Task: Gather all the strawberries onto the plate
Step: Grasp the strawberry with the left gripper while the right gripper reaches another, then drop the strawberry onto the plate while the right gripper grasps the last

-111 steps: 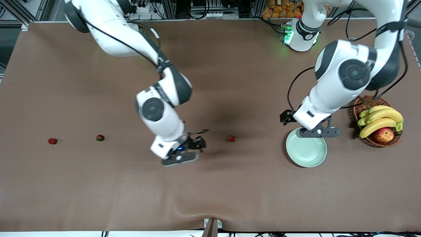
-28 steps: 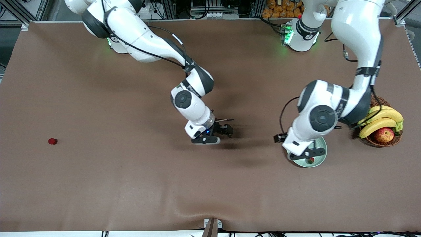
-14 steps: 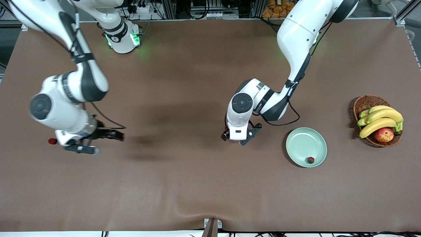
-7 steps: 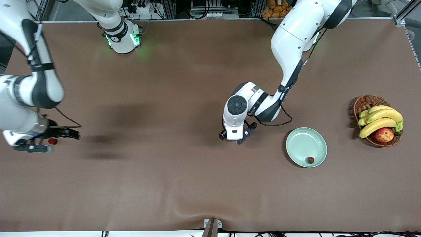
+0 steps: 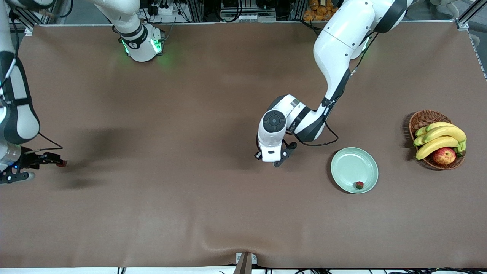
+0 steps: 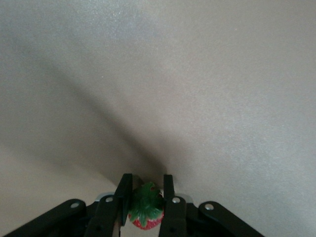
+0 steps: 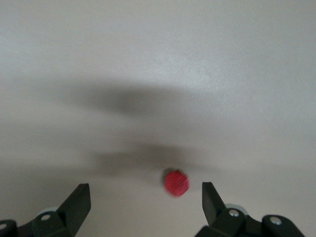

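A strawberry with a green cap point(image 6: 146, 210) sits between the fingers of my left gripper point(image 6: 146, 186), which is shut on it. In the front view that gripper point(image 5: 272, 155) is low over the table's middle and its hand hides the berry. The pale green plate point(image 5: 352, 165) lies toward the left arm's end, with one strawberry point(image 5: 359, 185) in it near its rim. At the right arm's end of the table, my right gripper point(image 7: 144, 196) hangs open over a plain red strawberry point(image 7: 176, 182). In the front view that strawberry point(image 5: 62, 164) shows beside the right gripper point(image 5: 17, 176).
A brown wicker basket point(image 5: 422, 118) with bananas point(image 5: 441, 139) and an apple point(image 5: 444, 155) stands at the left arm's end, beside the plate. The brown mat has a raised fold point(image 5: 228, 243) near its front edge.
My left gripper has shut on the green-capped strawberry at the table's middle. My right arm has swung toward its end of the table and now hangs over the last loose strawberry.
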{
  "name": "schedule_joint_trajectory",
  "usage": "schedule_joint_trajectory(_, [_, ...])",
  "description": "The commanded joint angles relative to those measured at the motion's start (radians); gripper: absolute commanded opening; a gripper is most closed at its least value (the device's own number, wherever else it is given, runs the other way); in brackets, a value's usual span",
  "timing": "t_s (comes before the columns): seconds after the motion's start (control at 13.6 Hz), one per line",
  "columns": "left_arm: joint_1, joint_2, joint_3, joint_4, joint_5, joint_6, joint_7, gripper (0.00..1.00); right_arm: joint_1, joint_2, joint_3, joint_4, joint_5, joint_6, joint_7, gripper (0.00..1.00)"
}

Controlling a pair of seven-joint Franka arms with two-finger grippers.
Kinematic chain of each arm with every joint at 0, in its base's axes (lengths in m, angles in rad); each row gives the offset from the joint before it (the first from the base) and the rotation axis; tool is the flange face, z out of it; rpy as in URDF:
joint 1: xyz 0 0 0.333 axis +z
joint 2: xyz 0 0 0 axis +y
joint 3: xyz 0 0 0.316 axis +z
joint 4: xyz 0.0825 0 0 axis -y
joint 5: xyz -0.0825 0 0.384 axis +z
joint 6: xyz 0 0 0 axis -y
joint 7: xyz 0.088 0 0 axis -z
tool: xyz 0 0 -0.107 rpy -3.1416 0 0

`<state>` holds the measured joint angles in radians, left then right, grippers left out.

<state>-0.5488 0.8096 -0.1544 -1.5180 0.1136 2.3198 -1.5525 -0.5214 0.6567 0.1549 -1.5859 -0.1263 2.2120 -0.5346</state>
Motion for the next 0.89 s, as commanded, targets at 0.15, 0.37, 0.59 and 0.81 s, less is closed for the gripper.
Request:
schedule_joint_trajectory(0.15, [0.044, -0.082, 0.013, 0.002, -0.005, -0.066, 0.064, 0.00, -0.058, 0.101, 0.025, 0.066, -0.021, 0.090, -0.091, 1.00])
schedule_joint_trajectory(0.37, [0.139, -0.153, 0.013, 0.001, -0.005, -0.138, 0.227, 0.00, -0.074, 0.118, 0.025, 0.055, -0.019, 0.084, -0.081, 1.00])
schedule_joint_trajectory(0.59, [0.246, -0.178, 0.015, -0.001, -0.005, -0.192, 0.449, 0.00, -0.086, 0.130, 0.025, 0.037, -0.016, 0.080, -0.039, 1.00])
schedule_joint_trajectory(0.81, [0.358, -0.184, 0.015, -0.010, -0.005, -0.252, 0.719, 0.00, -0.084, 0.130, 0.014, 0.014, -0.019, 0.077, -0.019, 1.00])
